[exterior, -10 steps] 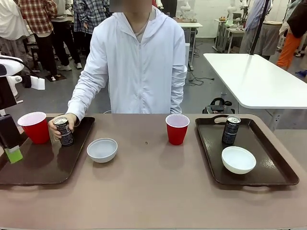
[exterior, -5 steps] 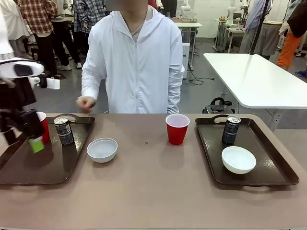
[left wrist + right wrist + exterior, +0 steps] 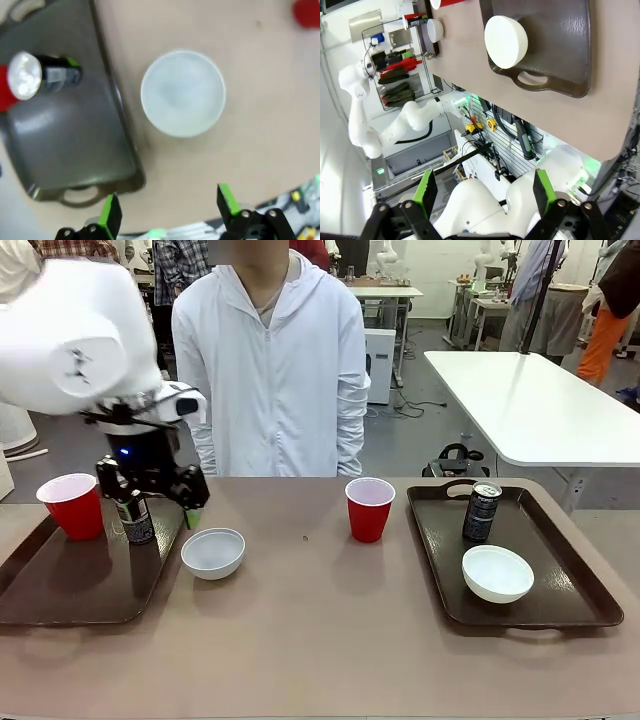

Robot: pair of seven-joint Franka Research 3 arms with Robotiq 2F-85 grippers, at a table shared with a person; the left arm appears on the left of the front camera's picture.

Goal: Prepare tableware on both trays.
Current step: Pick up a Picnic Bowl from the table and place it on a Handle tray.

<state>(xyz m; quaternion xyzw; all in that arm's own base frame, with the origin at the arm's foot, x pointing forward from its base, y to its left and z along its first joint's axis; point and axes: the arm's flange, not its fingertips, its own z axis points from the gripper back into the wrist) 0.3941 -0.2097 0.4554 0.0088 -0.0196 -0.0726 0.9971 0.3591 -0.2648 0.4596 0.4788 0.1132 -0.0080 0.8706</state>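
The left tray holds a red cup and a dark can. A white bowl sits on the table just right of that tray. My left gripper hangs open above the tray's right edge, in front of the can. Seen from the left wrist, the bowl lies ahead of the open left gripper, with the tray and can beside it. The second red cup stands mid-table. The right tray carries a can and a bowl. My right gripper is open, far from its tray and bowl.
A person in a white jacket stands at the far edge of the table, arms down at the sides. A bowl and a red cup stand between the two trays. A white table stands behind at the right.
The person set the can on the left tray, let go and drew the hand back. My left arm swung in from the far left to the tray's right edge, near the bowl.
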